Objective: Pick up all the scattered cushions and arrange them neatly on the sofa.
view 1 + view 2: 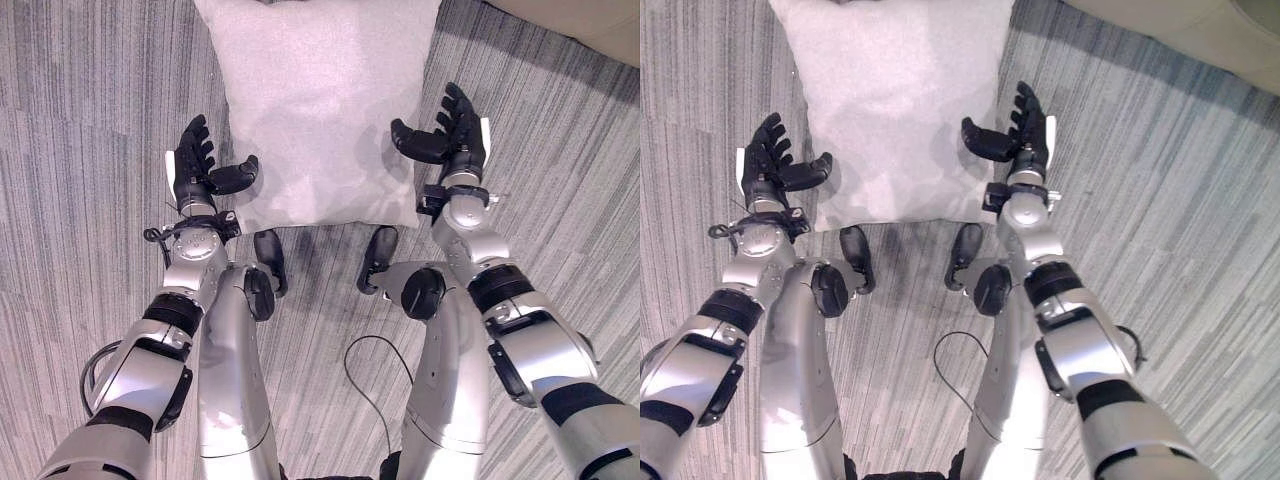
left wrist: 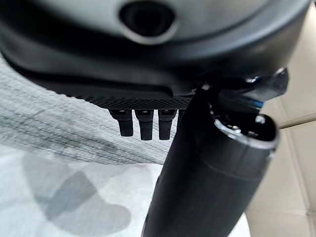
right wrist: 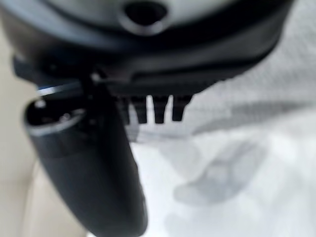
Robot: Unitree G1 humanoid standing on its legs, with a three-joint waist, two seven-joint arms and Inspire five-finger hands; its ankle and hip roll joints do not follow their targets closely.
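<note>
Lying flat on grey striped carpet point(image 1: 90, 110), pale grey square fabric cushion point(image 1: 320, 100) sits between left hand point(image 1: 195, 170) and right hand point(image 1: 455, 135); both spread wide, equally near, flanking near corners.

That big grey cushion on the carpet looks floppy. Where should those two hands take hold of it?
Probably by its two opposite side edges, one hand on each. The grey cushion lies flat on the carpet, and is wide and soft, so a single pinch would likely let it sag. The left hand and right hand are open on either side of its near corners, thumbs turned inward, placed to close in from the sides.
</note>
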